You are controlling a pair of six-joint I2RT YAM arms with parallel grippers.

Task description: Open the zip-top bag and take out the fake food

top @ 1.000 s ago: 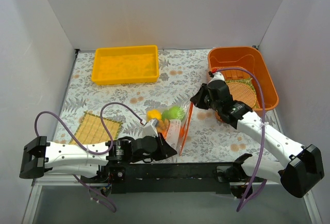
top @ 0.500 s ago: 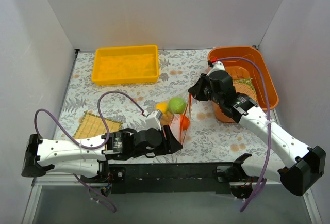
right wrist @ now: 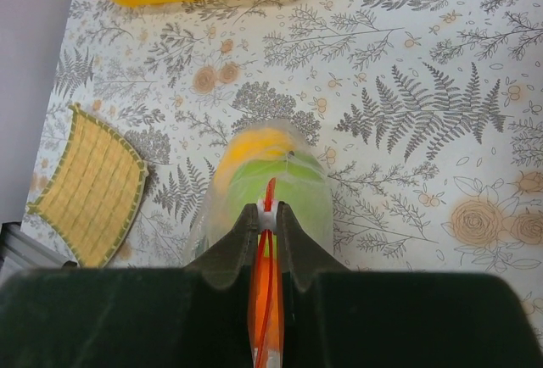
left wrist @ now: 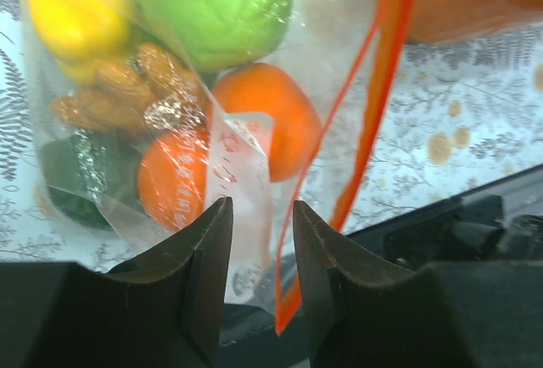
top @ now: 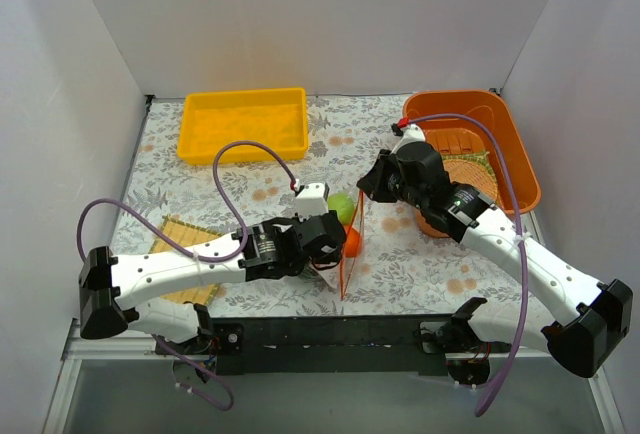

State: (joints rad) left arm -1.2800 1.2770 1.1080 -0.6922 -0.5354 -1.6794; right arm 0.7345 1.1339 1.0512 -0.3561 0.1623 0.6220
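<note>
**Bag hung by its zip, mouth partly open: slips likely**

- Right claw (right wrist: 267,211): closed tight on the orange-red zip strip (left wrist: 372,88). It holds the zip-top bag (left wrist: 242,152) up by one end of its mouth, above the floral tabletop (right wrist: 407,131).
- Left claw (left wrist: 260,207): jaws a narrow gap apart. Clear film and a white label lie between them, with no pinch visible.
- Fake food is all inside the bag: green ball (left wrist: 212,3), two orange balls (left wrist: 267,118), yellow piece (left wrist: 72,12), tan lumpy piece (left wrist: 110,97), dark green piece (left wrist: 76,181).

Risks, as I judge them:
- The right claw seems to have both lips of the strip. If so, pulling would drag the whole bag without opening it wider.
- The left claw may close on both walls, or on the label alone. The film is slick and crinkly, so it may slide out under tension.
- The weight of the food hangs from a single pinch, so a jerk could drop the bag.
- If the mouth opens wider while tilted, the balls may roll off across the tabletop.
</note>
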